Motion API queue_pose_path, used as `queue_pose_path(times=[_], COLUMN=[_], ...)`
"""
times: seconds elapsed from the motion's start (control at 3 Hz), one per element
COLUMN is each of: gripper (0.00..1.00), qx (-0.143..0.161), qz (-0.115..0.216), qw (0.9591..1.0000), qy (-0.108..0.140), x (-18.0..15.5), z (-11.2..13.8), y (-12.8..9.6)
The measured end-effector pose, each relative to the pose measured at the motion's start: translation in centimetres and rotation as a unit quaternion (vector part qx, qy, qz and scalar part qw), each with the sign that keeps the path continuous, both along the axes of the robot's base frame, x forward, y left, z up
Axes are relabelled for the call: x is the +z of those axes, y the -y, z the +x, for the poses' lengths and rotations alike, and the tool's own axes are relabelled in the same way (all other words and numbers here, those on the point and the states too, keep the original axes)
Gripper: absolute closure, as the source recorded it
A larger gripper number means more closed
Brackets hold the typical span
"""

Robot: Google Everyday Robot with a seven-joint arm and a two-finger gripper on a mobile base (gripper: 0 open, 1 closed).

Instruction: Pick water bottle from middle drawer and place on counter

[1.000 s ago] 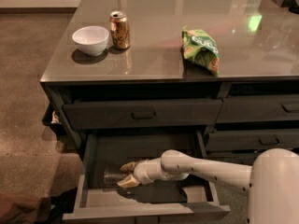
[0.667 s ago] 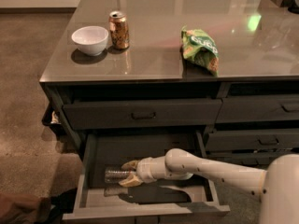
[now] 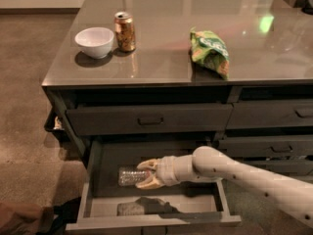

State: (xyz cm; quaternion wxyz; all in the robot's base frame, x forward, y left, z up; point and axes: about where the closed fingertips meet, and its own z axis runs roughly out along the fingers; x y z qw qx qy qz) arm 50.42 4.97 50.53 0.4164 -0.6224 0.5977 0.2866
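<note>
Gripper (image 3: 142, 175) clasps water bottle (image 3: 126, 176) inside open middle drawer (image 3: 87, 199), label unreadable.

Looks down from high in front of the cabinet (image 3: 146, 119), facing across the tabletop (image 3: 161, 58) and into the open drawer (image 3: 151, 220) below. Sits near enough to crop the tabletop's right side. Catches the arm (image 3: 254, 177) stretched in from lower right, with the claw (image 3: 146, 174) inside the drawer, clamped on the bottle (image 3: 128, 176).

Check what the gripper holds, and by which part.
The gripper holds the water bottle, sideways in the middle drawer, by the end nearest the arm; cap or base cannot be told.
</note>
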Motion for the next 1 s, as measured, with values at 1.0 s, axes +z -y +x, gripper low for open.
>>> queue_pose_path(times=[1.0], gripper=[1.00], qx=[0.022], qz=[-0.014], qw=[0.9933], qy=[0.112], x=[17.5], z=[-0.6], y=[5.8])
